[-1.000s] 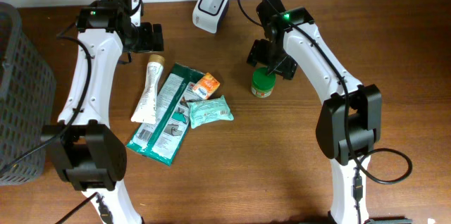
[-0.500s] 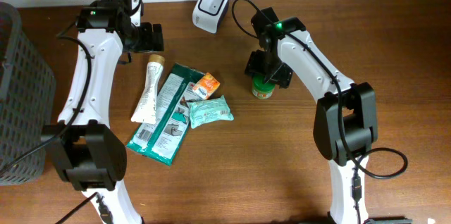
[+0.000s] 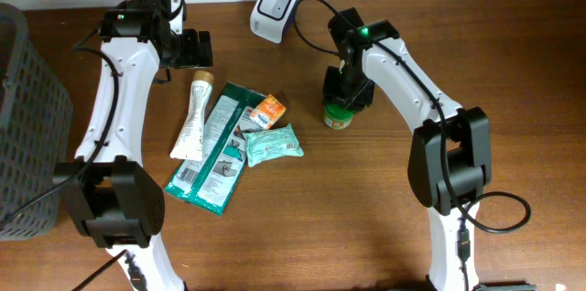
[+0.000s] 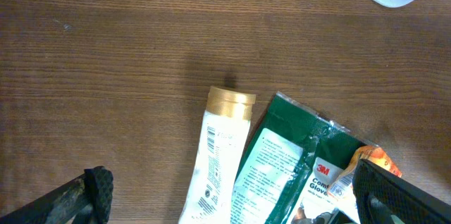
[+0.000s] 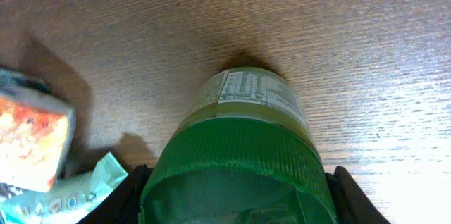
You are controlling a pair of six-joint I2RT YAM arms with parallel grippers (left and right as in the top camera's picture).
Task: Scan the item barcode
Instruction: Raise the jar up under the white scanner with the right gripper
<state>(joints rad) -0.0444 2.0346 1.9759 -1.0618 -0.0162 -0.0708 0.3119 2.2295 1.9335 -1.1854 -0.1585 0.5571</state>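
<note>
The right pincer is closed on the green ribbed lid of a small labelled jar standing upright directly beneath it, with the white barcode scanner off towards the left pincer, which gapes wide, empty, above a gold-capped tube.

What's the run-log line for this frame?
right end effector: closed on green-lidded clear plastic jar, upright | left end effector: open, empty, over gold-capped white tube | white box-shaped scanner: apart from jar | scan: pending
</note>
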